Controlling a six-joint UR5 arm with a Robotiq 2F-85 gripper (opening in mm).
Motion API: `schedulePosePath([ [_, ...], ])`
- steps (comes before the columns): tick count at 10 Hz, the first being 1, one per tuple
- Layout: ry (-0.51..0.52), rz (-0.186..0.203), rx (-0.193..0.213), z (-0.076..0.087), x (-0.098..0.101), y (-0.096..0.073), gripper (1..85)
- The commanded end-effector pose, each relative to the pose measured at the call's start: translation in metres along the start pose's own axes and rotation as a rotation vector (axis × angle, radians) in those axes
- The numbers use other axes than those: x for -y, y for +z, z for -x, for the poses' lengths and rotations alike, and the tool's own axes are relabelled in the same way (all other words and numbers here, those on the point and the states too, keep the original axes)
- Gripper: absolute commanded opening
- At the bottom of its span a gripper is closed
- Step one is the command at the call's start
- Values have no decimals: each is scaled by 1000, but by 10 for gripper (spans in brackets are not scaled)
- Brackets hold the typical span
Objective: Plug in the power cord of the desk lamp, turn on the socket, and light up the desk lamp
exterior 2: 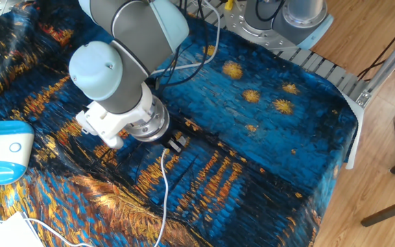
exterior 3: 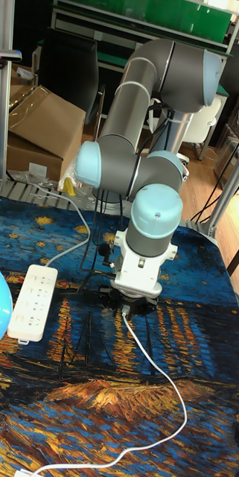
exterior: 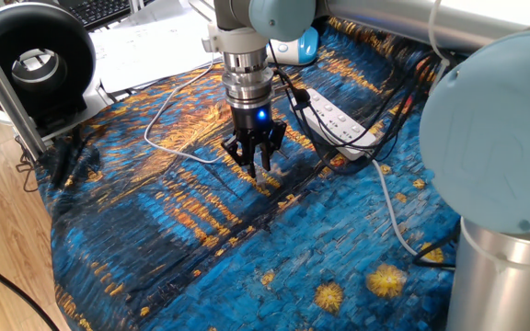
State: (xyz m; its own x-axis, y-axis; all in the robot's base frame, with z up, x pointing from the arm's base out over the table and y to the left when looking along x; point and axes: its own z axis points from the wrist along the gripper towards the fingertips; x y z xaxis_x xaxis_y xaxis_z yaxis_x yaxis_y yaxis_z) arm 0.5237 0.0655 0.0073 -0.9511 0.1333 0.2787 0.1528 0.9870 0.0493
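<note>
Between jaws: power cord (exterior 2: pixel 164 180) plug.

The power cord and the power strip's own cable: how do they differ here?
The power cord is very thin; the strip's cable is thicker. The cord's end is at the gripper; the cable joins the socket. The cord loops over the near cloth; the cable runs back toward the arm's base. Both are pale.

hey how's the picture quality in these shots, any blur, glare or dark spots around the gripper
One fixed view: sharp, a blue light glows above the gripper; the near arm looms soft. The other fixed view: the arm hides most of the gripper; the cord is crisp. Tall fixed view: dim background, gripper shadowed.
</note>
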Motion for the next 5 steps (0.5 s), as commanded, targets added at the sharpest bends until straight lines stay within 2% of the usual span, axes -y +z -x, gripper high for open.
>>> schedulePosePath([
  [1, 3, 17, -17, -2, -2, -2, 353],
  [5, -7, 30, -45, -7, -4, -1, 343],
])
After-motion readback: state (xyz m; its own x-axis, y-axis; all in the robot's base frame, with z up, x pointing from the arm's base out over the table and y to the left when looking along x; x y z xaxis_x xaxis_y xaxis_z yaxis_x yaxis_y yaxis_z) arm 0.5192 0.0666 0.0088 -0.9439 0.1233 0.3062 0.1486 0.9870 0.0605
